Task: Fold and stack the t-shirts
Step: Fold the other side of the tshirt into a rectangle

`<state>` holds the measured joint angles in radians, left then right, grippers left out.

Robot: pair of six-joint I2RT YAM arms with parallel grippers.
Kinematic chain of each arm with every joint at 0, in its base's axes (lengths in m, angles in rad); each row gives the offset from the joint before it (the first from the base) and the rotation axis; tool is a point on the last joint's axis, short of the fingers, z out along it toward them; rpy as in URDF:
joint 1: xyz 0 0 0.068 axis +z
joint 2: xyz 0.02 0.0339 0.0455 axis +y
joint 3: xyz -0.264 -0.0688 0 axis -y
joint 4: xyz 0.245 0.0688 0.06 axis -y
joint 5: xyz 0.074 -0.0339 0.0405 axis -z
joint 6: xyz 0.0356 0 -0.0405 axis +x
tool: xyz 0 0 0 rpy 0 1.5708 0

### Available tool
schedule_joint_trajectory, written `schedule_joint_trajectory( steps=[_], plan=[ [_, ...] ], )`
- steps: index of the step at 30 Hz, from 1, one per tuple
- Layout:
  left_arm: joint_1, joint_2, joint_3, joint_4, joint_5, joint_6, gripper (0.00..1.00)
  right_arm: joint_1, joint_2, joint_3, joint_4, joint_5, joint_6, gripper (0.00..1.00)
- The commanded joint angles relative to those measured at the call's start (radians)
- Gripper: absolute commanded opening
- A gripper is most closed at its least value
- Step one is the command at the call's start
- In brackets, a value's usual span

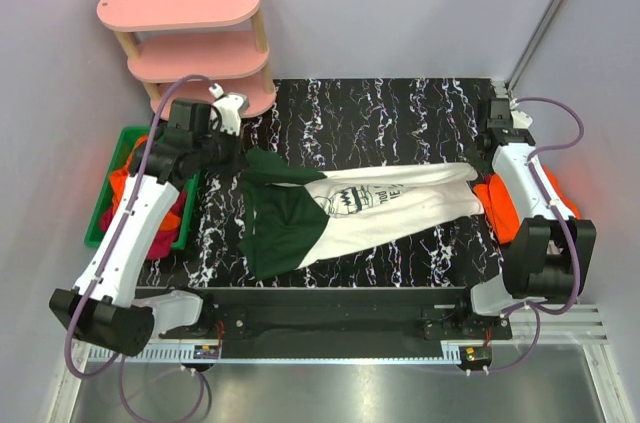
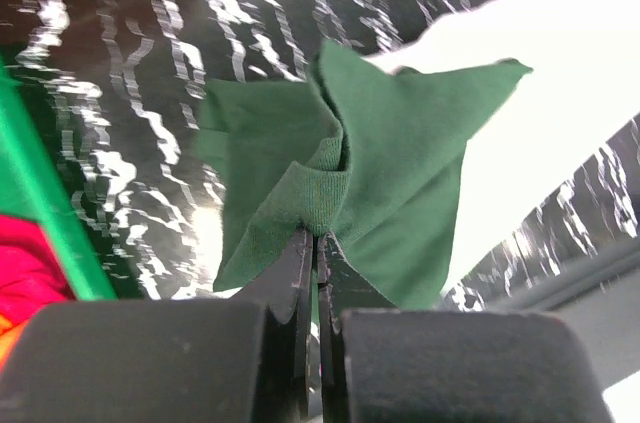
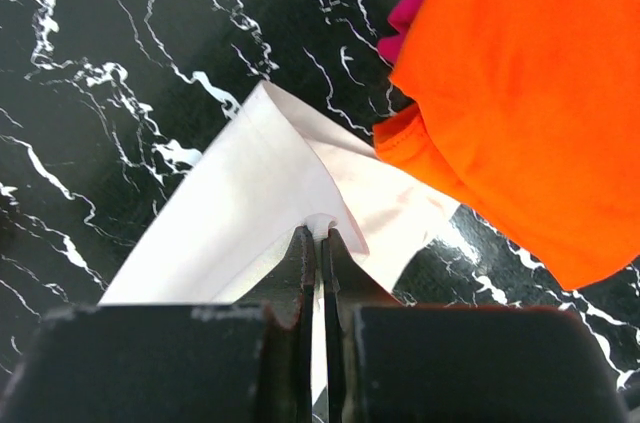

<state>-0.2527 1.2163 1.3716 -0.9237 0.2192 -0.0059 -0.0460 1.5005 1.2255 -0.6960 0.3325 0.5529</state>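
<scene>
The white t-shirt (image 1: 395, 205) with dark green sleeves and a black cartoon print lies stretched across the marble table. My left gripper (image 2: 316, 233) is shut on the shirt's green sleeve cloth (image 2: 380, 163) at the left end. My right gripper (image 3: 320, 231) is shut on the white hem (image 3: 250, 193) at the right end. In the top view the left gripper (image 1: 237, 151) and right gripper (image 1: 487, 175) hold the shirt taut between them. An orange t-shirt (image 3: 530, 93) with a magenta one (image 3: 415, 3) under it lies folded just right of the white hem.
A green bin (image 1: 107, 208) left of the table holds orange and magenta cloth (image 1: 125, 183). A pink three-tier shelf (image 1: 190, 38) stands at the back left. The orange stack (image 1: 505, 208) sits at the table's right edge under the right arm.
</scene>
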Motion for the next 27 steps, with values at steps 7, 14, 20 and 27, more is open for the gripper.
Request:
schedule_joint_trajectory(
  steps=[7, 14, 20, 27],
  plan=[
    [-0.066, -0.110, -0.149, -0.046, 0.196, 0.052, 0.00, -0.008, -0.046, -0.050, -0.072, 0.050, 0.038, 0.00],
    [-0.092, -0.081, -0.212, -0.075, 0.212, 0.080, 0.00, -0.008, -0.031, -0.083, -0.108, 0.039, 0.067, 0.00],
    [-0.108, -0.048, -0.275, -0.073, 0.215, 0.099, 0.00, -0.008, -0.016, -0.124, -0.119, 0.037, 0.068, 0.00],
    [-0.123, 0.020, -0.313, -0.053, 0.195, 0.109, 0.00, -0.008, 0.015, -0.135, -0.122, 0.028, 0.067, 0.00]
  ],
)
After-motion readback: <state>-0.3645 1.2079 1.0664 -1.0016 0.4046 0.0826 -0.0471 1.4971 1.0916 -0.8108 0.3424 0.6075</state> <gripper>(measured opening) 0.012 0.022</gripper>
